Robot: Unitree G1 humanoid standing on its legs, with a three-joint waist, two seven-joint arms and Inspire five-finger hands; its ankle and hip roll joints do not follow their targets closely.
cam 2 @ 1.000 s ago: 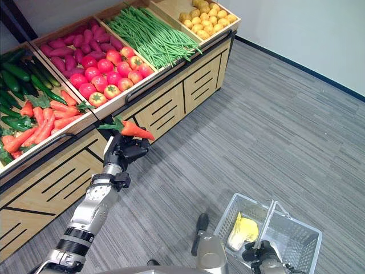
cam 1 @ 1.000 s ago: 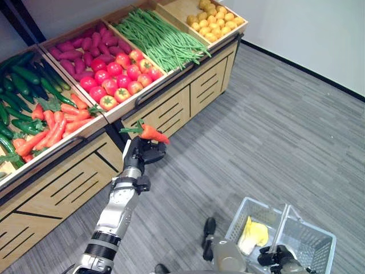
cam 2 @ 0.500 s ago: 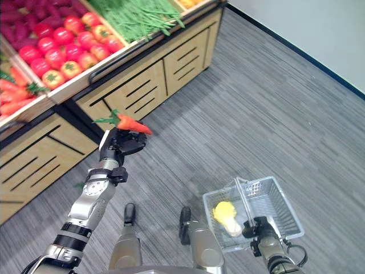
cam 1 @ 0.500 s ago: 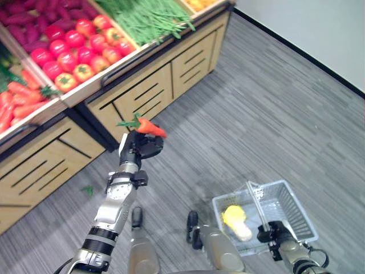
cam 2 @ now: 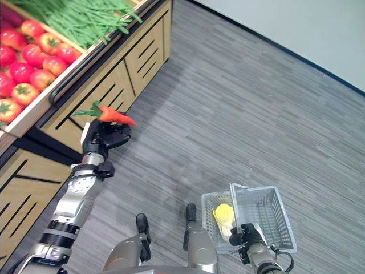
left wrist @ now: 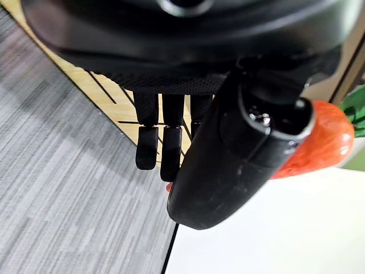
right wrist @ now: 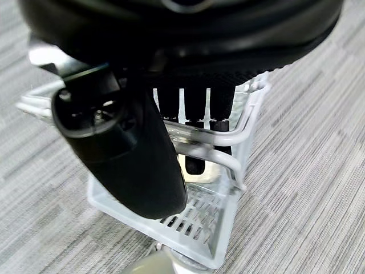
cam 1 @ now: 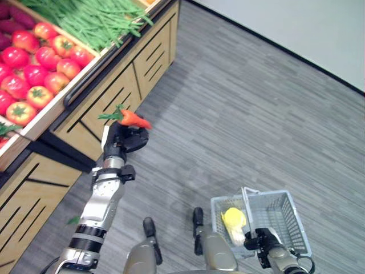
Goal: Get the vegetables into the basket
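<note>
One carrot (cam 1: 133,117), pinched atop the left hand (cam 1: 121,139), well apart from the basket (cam 1: 285,212). Right hand (cam 1: 259,239) curled round the basket handle (cam 1: 247,209). Risk: carrot perched high, likely slips off mid-carry; swinging basket misses the drop.

- Carrot (cam 1: 132,117): orange, with green leafy top. Lying roughly level on top of the left hand (cam 1: 121,138), pinched there by the curled fingers (left wrist: 163,153) and thumb; leaf end towards the produce stand, tip towards open floor.
- Basket (cam 1: 288,204): pale grey wire mesh, rectangular, upright, carried above the floor. Its handle (cam 1: 247,211) is up, gripped by the right hand (cam 1: 260,239).
- Yellow vegetable (cam 1: 234,218): lying inside the basket, at the end nearer the robot.
</note>
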